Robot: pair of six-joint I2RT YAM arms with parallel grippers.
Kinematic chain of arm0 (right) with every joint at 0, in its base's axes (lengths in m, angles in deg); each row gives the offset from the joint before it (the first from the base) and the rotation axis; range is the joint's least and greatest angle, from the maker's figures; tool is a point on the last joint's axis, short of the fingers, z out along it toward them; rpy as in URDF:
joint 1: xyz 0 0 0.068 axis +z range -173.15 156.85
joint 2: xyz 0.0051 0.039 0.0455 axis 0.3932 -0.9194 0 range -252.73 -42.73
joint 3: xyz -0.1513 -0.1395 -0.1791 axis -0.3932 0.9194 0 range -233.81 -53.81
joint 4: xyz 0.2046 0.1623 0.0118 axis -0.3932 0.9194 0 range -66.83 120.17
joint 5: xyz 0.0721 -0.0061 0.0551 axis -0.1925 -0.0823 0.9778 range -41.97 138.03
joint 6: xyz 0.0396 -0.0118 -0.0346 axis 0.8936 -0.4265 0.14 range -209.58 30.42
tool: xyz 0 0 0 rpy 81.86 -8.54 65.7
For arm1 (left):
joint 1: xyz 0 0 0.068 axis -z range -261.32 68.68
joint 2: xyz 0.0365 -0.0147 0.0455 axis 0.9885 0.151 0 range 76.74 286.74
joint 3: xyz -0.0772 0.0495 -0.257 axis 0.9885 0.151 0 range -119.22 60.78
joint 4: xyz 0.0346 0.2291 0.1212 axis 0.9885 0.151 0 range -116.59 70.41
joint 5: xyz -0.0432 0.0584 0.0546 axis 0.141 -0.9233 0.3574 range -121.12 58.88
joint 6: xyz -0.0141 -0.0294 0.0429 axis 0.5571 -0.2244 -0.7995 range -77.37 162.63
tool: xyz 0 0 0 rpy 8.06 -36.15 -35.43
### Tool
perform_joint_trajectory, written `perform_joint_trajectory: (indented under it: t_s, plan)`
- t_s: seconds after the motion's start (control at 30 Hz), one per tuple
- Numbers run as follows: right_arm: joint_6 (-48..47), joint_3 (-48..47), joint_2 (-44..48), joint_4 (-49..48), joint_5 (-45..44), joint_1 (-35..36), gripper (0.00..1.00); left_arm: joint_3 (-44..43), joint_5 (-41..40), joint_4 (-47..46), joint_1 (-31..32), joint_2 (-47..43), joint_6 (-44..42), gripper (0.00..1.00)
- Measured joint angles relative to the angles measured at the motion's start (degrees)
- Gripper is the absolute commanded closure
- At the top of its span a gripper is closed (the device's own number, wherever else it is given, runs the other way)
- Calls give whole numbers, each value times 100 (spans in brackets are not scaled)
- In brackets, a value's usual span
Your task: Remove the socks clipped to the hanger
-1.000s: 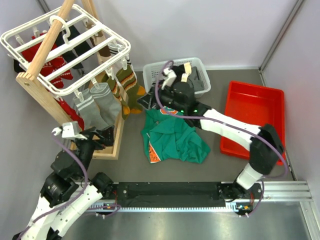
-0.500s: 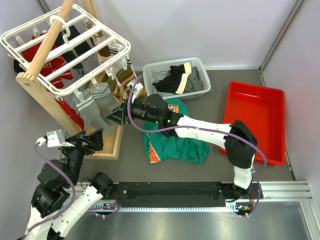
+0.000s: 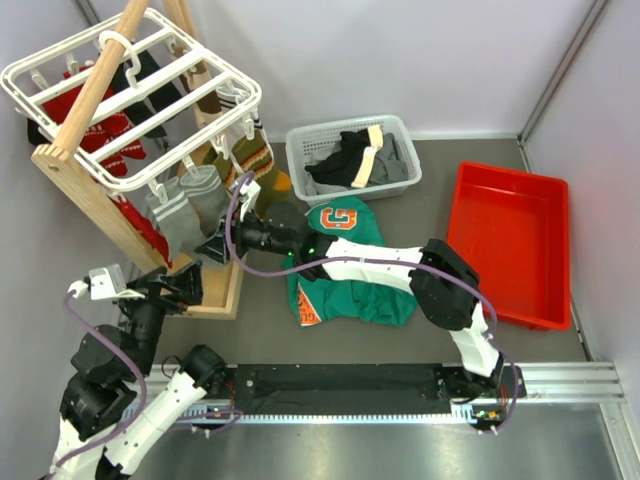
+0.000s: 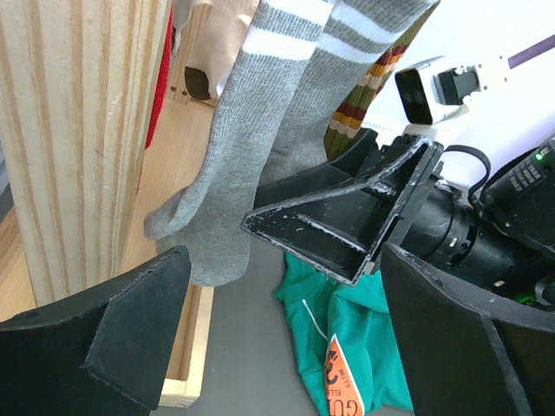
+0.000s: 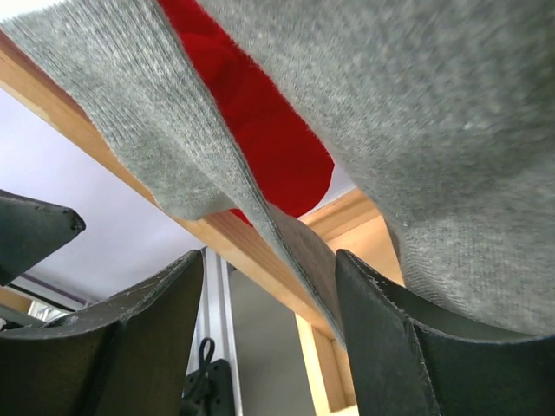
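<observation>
The grey socks (image 3: pixel 190 215) hang at the right gripper (image 3: pixel 215 248), and one sock's lower edge falls between its spread fingers. The hanger (image 3: pixel 130 95) is above it. A second ago this gripper was by the olive striped socks. The left gripper (image 3: pixel 185 285), just below the socks, is wide open. The socks hang upright, cuffs clipped up and toes down.
</observation>
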Motion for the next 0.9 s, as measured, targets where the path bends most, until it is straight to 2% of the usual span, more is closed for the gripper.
perform_joint_trajectory:
  t_s: [0.03,0.07,0.17,0.37,0.6,0.9]
  plan:
    - [-17,-11,-31,-20,4,9,46,0,2,2,0,0,0,6]
    - [-39,-22,-50,-37,11,11,64,0,2,11,0,0,2,6]
    - [-81,-48,-90,-87,44,11,100,0,4,57,0,0,4,6]
    - [-76,221,94,-262,44,11,100,0,22,87,0,4,74,7]
    - [-103,1460,1368,-299,-256,11,100,7,186,79,0,83,181,6]
    - [17,2015,2378,-520,-201,11,100,275,822,-35,0,131,289,6]
